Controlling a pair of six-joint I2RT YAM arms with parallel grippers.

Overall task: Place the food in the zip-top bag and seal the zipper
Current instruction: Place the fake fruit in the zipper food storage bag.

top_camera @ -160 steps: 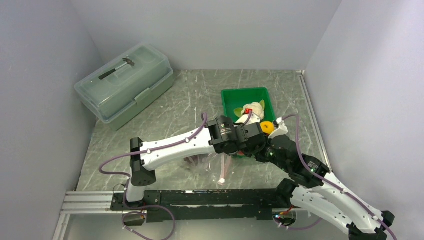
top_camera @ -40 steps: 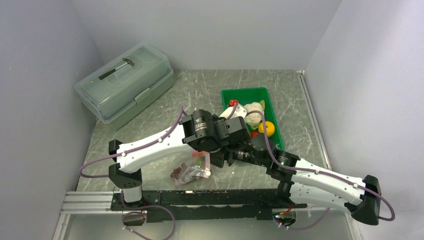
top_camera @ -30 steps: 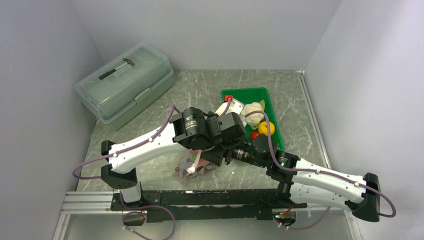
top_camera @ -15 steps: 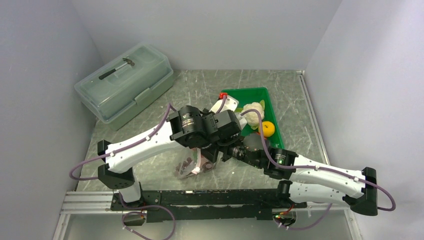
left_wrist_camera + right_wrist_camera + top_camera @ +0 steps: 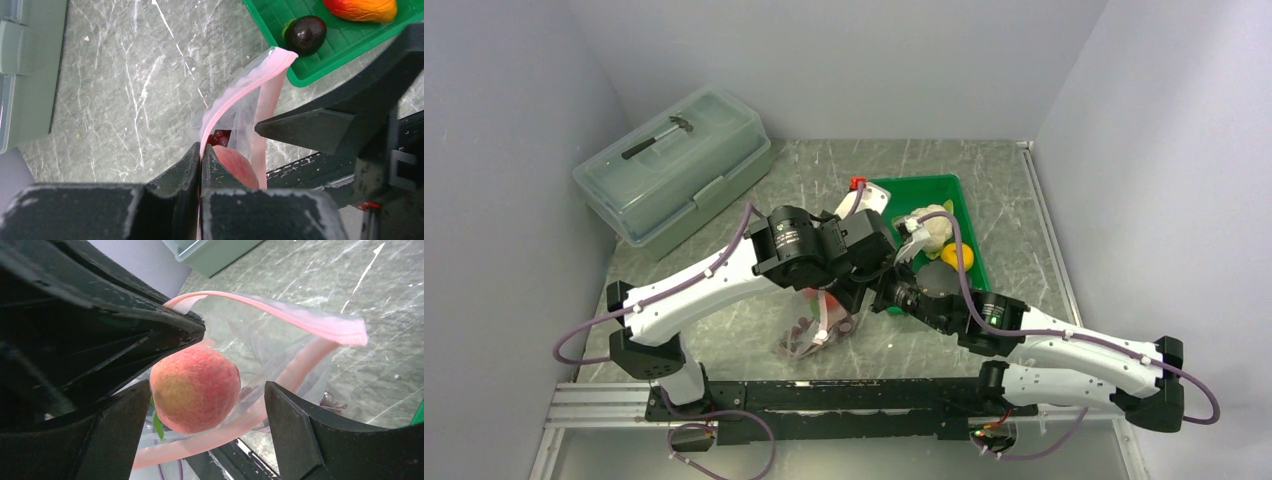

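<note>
**Two claws at the bag mouth: loading the peach**

Left claw (image 5: 200,159) is clamped on the zipper (image 5: 235,85), holding the zip-top bag (image 5: 280,347) open above the desk (image 5: 125,75). Right claw (image 5: 207,390) stands spread, the peach (image 5: 192,390) let go beyond its fingertips inside the mouth, above the grapes (image 5: 220,137). Judged next: back the right claw out, then fetch the plum (image 5: 305,34) from the green tray (image 5: 350,47).

Pink-red peach (image 5: 195,388), blushed yellow, against the clear bag (image 5: 270,350) with its pale pink zipper (image 5: 300,315). A dark purple plum (image 5: 305,34) and red-orange pepper (image 5: 360,9) colour the green, grid-patterned tray (image 5: 270,11); the table (image 5: 125,75) is grey stone veined white.
</note>
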